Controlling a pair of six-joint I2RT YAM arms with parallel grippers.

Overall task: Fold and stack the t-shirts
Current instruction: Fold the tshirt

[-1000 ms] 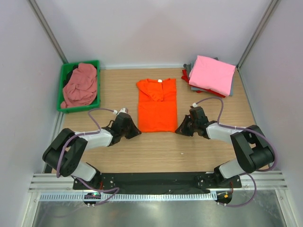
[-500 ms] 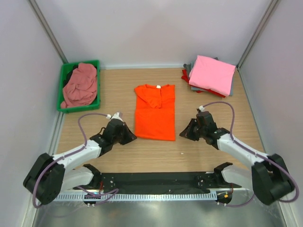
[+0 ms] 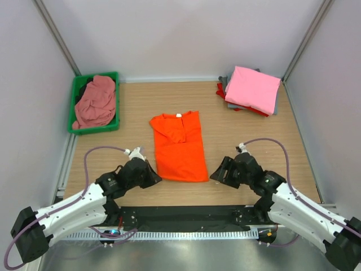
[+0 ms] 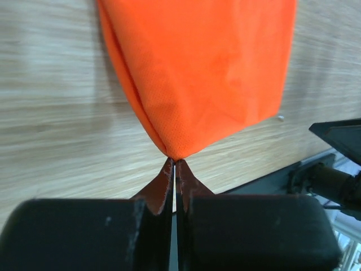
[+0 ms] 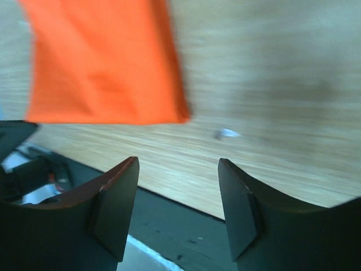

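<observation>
The orange t-shirt [image 3: 177, 147] lies flat in a long folded panel of thin, fine-mesh knit. It looks light and limp, likely to slide on the smooth wooden table [image 3: 135, 107], and is best taken at its hem corners. The left claw [image 4: 174, 164] is clenched on one corner at its very tips. The right claw [image 5: 177, 162] stands released, with the other corner ahead to its left, not touching. The pink-topped stack [image 3: 254, 89] sits well beyond it.

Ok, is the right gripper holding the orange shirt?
No: the right gripper has its jaws open on nothing, and the shirt lies beyond them.
</observation>
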